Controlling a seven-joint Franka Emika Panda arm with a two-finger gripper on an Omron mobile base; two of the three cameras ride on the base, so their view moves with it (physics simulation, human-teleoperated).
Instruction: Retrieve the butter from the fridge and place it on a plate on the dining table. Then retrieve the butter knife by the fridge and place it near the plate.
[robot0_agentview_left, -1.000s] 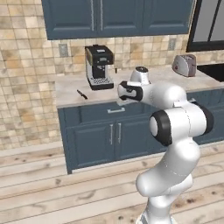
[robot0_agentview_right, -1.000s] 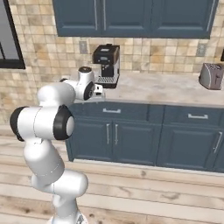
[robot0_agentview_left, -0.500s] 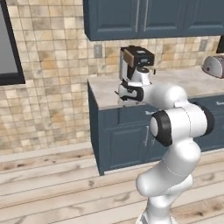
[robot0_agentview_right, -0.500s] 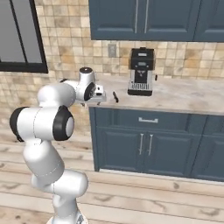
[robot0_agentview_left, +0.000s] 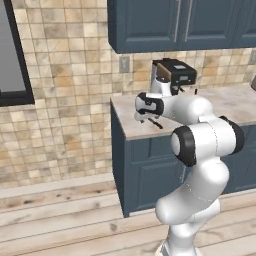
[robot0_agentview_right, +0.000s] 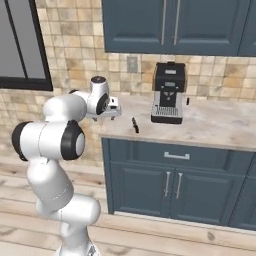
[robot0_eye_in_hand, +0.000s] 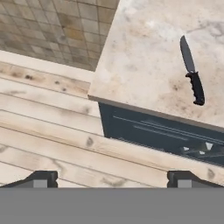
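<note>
Dark finger tips of the gripper (robot0_eye_in_hand: 111, 178) are spread wide apart with nothing between them. It hangs past the counter's (robot0_eye_in_hand: 144, 65) end, over the wooden floor (robot0_eye_in_hand: 48, 127). The base has rolled sideways, so the counter corner has come closer than a moment ago. The butter knife (robot0_eye_in_hand: 191, 77) lies flat on the stone top near the coffee machine (robot0_agentview_right: 168, 93). No butter, plate or fridge is visible. I think the knife comes next.
</note>
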